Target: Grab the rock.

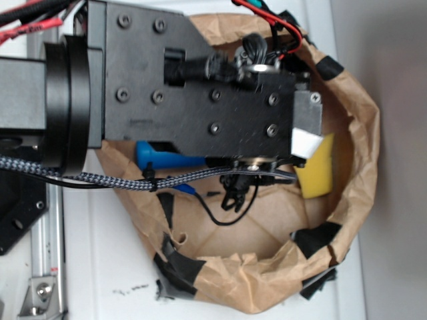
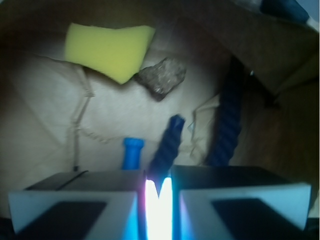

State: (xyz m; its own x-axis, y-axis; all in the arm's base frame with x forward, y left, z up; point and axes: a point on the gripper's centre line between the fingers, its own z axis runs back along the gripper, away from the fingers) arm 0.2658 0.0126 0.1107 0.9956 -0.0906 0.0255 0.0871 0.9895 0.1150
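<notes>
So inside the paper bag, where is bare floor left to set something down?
In the wrist view, the widest bare patch of the paper bag floor lies left of the light blue peg, below the yellow sponge. A smaller one sits between the rock and the dark blue rope. It is crowded just ahead of the tool, where peg and rope ends meet.

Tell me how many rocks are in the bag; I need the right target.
1. The rock lies on the bag floor, touching the yellow sponge's tip. More could hide under the arm.
</notes>
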